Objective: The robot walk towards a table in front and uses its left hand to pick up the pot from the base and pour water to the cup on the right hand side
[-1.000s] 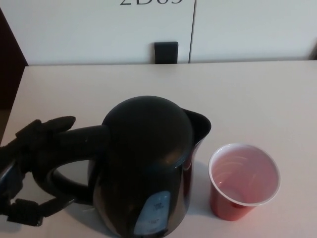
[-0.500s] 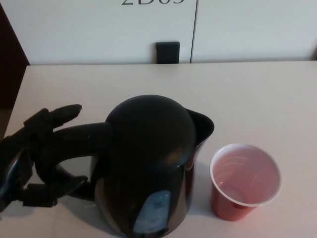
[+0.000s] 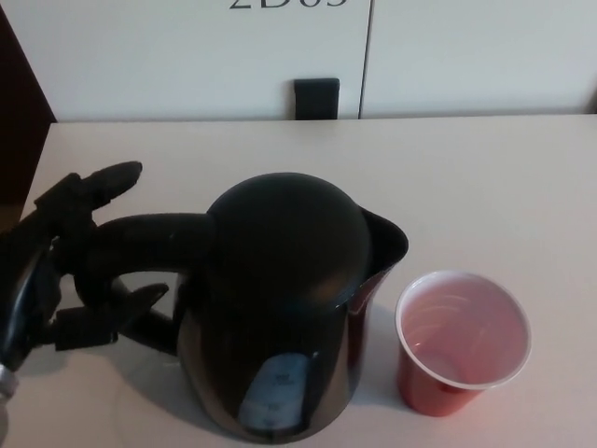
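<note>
Item: your left hand (image 3: 70,257), frame left, fingers open round the handle of the black pot (image 3: 284,303); red cup (image 3: 462,341) lower right.

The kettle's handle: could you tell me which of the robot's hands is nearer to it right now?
Left. The left hand is at the handle of the kettle, fingers around it. The right hand is not in view.

We see a pale bench (image 3: 485,168), a white wall (image 3: 187,65) bearing partly cropped dark lettering (image 3: 287,4), and a small black box (image 3: 316,99).
</note>
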Robot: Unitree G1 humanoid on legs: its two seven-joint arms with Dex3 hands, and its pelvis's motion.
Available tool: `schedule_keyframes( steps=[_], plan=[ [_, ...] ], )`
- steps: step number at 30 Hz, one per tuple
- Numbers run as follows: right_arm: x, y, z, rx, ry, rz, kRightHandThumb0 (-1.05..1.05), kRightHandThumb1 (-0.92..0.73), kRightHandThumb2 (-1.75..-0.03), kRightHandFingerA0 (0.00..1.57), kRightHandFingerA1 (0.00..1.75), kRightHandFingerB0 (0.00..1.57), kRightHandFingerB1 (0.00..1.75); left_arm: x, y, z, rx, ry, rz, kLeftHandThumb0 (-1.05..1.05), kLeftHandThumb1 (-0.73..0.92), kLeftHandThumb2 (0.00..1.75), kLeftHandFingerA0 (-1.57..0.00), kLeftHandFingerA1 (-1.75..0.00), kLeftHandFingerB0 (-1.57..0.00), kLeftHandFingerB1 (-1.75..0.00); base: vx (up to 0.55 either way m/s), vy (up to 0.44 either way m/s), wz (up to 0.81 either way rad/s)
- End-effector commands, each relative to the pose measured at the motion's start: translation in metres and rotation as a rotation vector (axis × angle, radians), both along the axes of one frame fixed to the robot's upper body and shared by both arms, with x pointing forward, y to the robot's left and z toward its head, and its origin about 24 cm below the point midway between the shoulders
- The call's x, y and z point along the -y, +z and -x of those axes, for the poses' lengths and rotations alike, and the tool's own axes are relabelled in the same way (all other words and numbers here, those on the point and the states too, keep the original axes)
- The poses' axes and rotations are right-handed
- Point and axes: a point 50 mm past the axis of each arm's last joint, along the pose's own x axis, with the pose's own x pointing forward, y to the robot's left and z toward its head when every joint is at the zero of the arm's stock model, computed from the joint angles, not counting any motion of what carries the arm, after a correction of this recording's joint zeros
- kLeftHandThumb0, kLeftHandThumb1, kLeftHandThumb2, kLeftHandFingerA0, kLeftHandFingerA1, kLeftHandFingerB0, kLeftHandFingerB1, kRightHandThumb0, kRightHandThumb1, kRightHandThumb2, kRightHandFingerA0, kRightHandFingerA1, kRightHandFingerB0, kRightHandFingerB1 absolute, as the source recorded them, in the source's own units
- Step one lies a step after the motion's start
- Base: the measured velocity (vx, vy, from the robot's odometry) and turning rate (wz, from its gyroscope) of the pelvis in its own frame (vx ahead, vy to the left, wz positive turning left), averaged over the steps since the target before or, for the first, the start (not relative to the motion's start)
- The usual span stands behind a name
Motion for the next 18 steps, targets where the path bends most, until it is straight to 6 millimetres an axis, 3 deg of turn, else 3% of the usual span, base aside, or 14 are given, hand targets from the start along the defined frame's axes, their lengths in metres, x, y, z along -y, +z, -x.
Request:
schedule_keyframes(
  steps=[1,3,4,6,7,8,10,18],
  plan=[
    [0.007,0.003,0.0,-0.004,0.003,0.028,-0.44,-0.61,-0.58,0.58,0.59,0.53,0.5,-0.003,-0.001,-0.01,0.01,0.083,-0.11,-0.17,0.71,0.61,-1.18,-0.57,-0.47,-0.36,0.0,0.0,0.0],
    [0.006,0.003,0.0,-0.006,0.01,0.03,-0.44,-0.61,-0.58,0.58,0.59,0.53,0.5,-0.003,-0.001,-0.014,0.018,0.081,-0.165,-0.16,0.73,0.62,-1.24,-0.6,-0.51,-0.38,0.0,0.0,0.0],
    [0.006,0.003,-0.001,-0.006,0.018,0.034,-0.45,-0.61,-0.58,0.57,0.57,0.49,0.47,-0.002,-0.001,-0.016,0.018,0.066,-0.184,-0.18,0.75,0.63,-1.31,-0.65,-0.64,-0.42,0.0,0.0,0.0],
    [0.006,0.003,-0.001,-0.007,0.029,0.04,-0.45,-0.61,-0.58,0.57,0.57,0.49,0.47,-0.002,-0.001,-0.019,0.02,0.046,-0.212,-0.18,0.75,0.63,-1.31,-0.65,-0.64,-0.42,0.0,0.0,0.0],
    [0.006,0.004,-0.002,-0.004,0.021,0.036,-0.43,-0.6,-0.57,0.58,0.6,0.51,0.5,0.0,-0.003,-0.024,0.0,0.019,-0.223,-0.08,0.68,0.66,-1.21,-1.01,-1.04,-0.64,0.0,0.0,0.0],
    [0.005,0.004,-0.004,0.0,0.009,0.029,-0.43,-0.6,-0.57,0.58,0.6,0.51,0.5,0.002,-0.006,-0.032,-0.031,-0.021,-0.241,-0.08,0.68,0.66,-1.21,-1.01,-1.04,-0.64,0.0,0.0,0.0],
    [0.006,0.005,-0.006,0.003,0.004,0.031,-0.43,-0.6,-0.58,0.59,0.61,0.55,0.51,0.003,-0.009,-0.036,-0.072,-0.041,-0.225,-0.04,0.65,0.74,-1.14,-1.0,-0.97,-0.84,0.0,0.0,0.0],
    [0.007,0.009,-0.014,0.026,0.027,0.046,-0.44,-0.61,-0.58,0.57,0.59,0.49,0.48,0.01,-0.012,-0.047,-0.129,-0.122,-0.218,-0.06,0.65,0.75,-1.08,-1.1,-0.9,-0.95,0.0,0.0,0.0]
  ],
)
